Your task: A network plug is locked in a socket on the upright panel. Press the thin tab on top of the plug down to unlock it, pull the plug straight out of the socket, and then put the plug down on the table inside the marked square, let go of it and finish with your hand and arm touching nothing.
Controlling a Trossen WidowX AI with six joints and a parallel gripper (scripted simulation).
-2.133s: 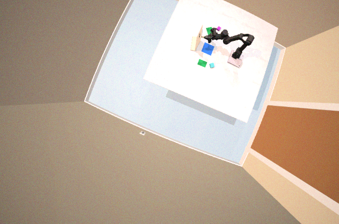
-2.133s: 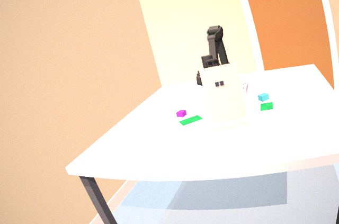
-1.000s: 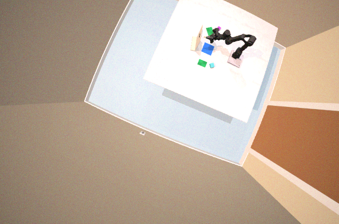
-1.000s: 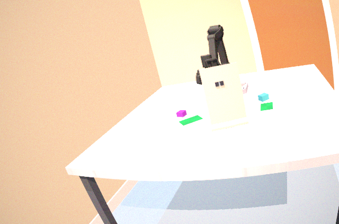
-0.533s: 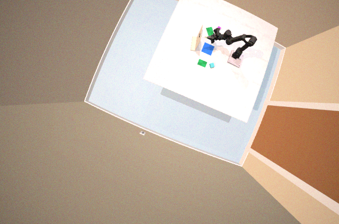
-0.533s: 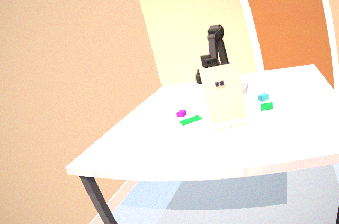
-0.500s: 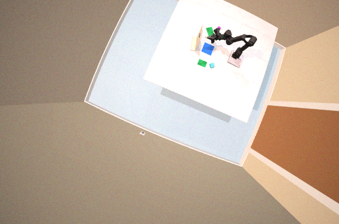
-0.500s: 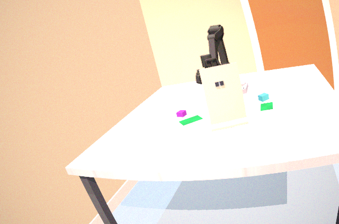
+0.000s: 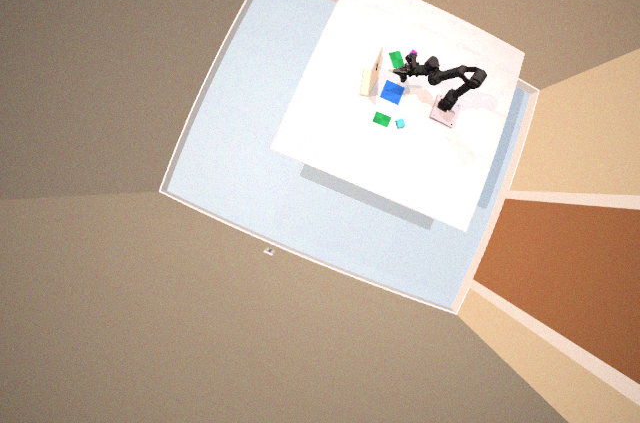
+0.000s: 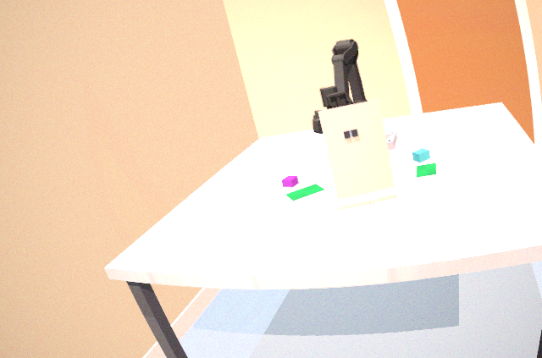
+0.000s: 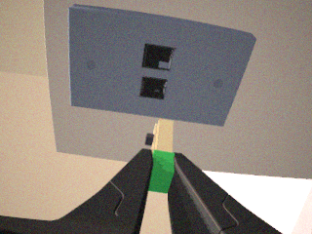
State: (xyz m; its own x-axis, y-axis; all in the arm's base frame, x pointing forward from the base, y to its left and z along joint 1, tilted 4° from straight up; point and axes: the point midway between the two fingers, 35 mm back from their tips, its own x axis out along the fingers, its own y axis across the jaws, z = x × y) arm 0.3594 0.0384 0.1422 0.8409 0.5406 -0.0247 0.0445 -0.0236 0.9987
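1. In the wrist view we see our gripper (image 11: 160, 172) clamped on the plug (image 11: 162, 171): the two dark fingers press against the sides of its green body, and a tan stub runs forward from between them.
2. The plug is out of its socket and hangs in the air a little way in front of the upright panel (image 11: 260, 124), its tip pointing at the grey faceplate (image 11: 104, 65).
3. The faceplate carries two dark square sockets (image 11: 154, 86), one above the other; the plug's tip sits below the lower one and apart from it.
4. From above, the arm (image 9: 454, 74) reaches from its base plate (image 9: 450, 121) across the white table (image 9: 361, 170) toward the panel (image 9: 373, 76), with the gripper (image 9: 400, 70) close to the panel's face.
5. The blue square (image 9: 392, 92) lies on the table just beside the gripper's position, between the panel and the base plate.
6. Two flat green patches (image 9: 381, 118) lie on the table, with a cyan block (image 9: 399, 123) just beside the one far from the arm and a magenta block (image 9: 412, 52) near the other.
7. In the exterior view the panel (image 10: 358, 156) hides the gripper, so only the upper arm (image 10: 343, 69) shows behind it.
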